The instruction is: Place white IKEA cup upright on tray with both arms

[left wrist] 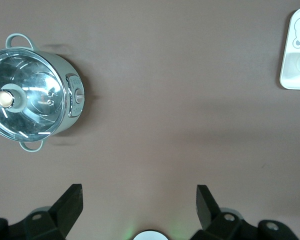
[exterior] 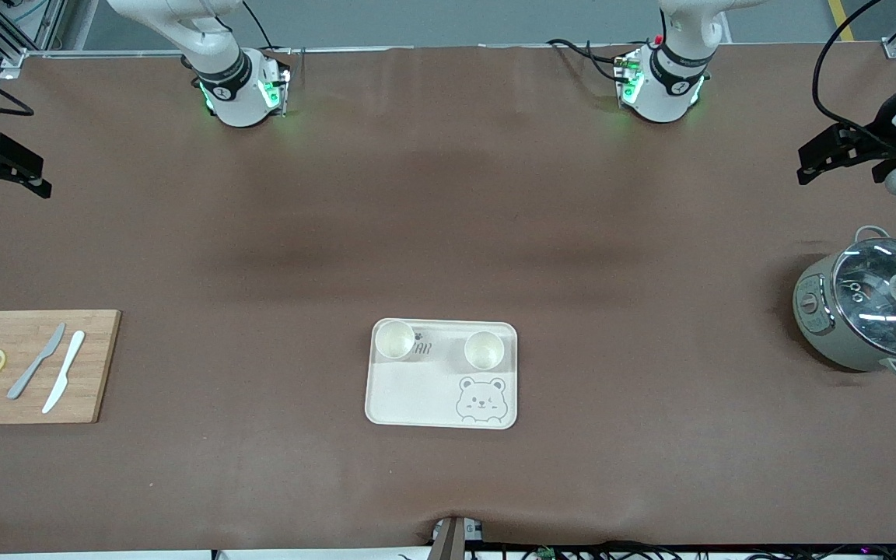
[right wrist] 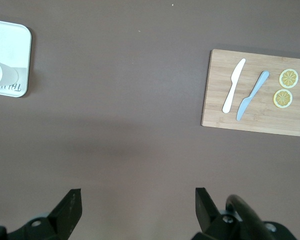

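The cream tray (exterior: 409, 397) with the bear drawing lies on the brown table, near the front camera. Two white cups stand upright on its edge farther from the camera: one (exterior: 394, 340) toward the right arm's end, one (exterior: 484, 350) toward the left arm's end. My left gripper (exterior: 810, 165) hangs open and empty over the table at the left arm's end, beside the pot. My right gripper (exterior: 32, 177) hangs open and empty over the right arm's end. The left wrist view (left wrist: 140, 200) shows a tray corner (left wrist: 290, 80). The right wrist view (right wrist: 137, 200) shows a tray corner (right wrist: 21, 45) and a cup (right wrist: 1, 75).
A grey pot with a glass lid (exterior: 872, 311) stands at the left arm's end and shows in the left wrist view (left wrist: 32, 92). A wooden cutting board (exterior: 94, 365) with two knives and two lemon slices lies at the right arm's end, and shows in the right wrist view (right wrist: 215, 100).
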